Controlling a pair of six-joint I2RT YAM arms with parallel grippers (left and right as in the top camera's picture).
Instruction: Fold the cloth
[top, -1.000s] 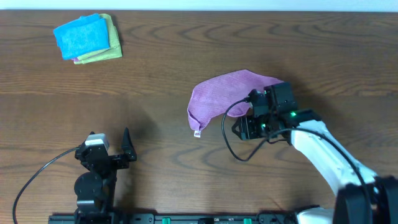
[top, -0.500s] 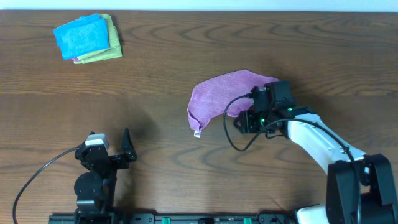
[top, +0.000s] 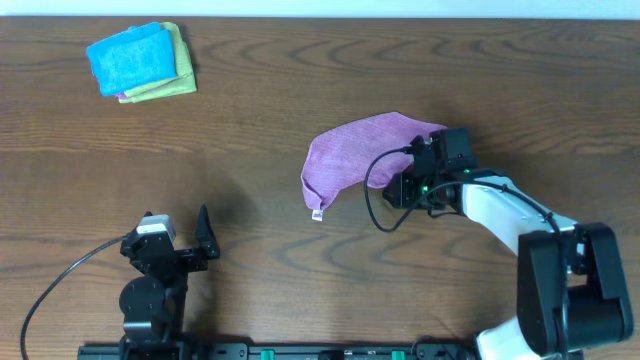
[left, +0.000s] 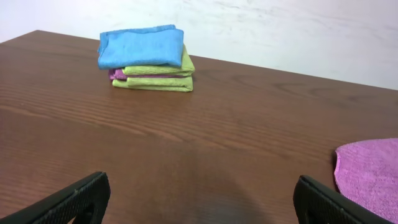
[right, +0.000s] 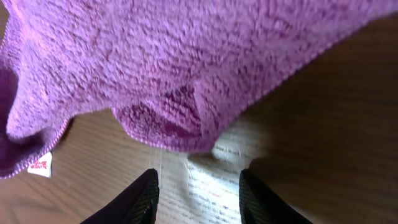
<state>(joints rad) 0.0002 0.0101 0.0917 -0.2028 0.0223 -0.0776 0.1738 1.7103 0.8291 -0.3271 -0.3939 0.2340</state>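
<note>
Left gripper spread wide; right gripper — fingers apart, empty

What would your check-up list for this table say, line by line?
Surface: brown wooden table, no spills seen.
Job's things: purple cloth lies rumpled, not folded; white tag at its edge.
Clutter: stack of folded cloths, blue on top, far left corner.
Grippers: left gripper open, empty; right gripper open at the purple cloth's edge, holding nothing.
Cables: black cable loops by the right arm; another cable by the left.
Surroundings: white wall behind the table.
</note>
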